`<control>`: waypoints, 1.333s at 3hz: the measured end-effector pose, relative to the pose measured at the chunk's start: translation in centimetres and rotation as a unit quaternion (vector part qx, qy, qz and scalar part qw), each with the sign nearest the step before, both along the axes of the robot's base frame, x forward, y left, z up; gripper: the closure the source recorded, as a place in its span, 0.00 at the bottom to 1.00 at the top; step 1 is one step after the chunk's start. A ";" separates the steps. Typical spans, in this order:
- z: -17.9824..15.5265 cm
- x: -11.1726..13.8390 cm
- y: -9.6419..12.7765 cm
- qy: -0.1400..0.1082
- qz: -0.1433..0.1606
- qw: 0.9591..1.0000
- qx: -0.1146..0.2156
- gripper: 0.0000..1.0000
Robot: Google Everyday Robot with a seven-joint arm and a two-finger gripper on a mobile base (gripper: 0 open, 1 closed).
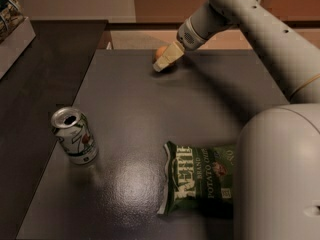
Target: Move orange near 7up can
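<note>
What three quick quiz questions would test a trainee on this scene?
1. True or false: the hand is at the orange, near the table's far edge.
2. Where is the 7up can? A: near left, upright. B: far right, upright. C: mid-table, on its side.
3. Fill in: in the camera view, the chip bag lies to the can's ____.
Key: 1 true; 2 A; 3 right.
</note>
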State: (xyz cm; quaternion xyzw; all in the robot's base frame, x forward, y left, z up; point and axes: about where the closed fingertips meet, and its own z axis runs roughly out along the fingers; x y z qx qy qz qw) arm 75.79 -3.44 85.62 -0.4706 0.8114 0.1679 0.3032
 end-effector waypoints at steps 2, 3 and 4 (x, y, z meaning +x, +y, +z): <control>-0.5 0.0 0.2 0.008 -0.001 1.000 -0.005 0.44; 0.0 -0.2 0.3 0.005 0.003 1.000 -0.004 0.67; 0.8 -1.6 0.3 -0.005 0.024 1.000 -0.010 0.91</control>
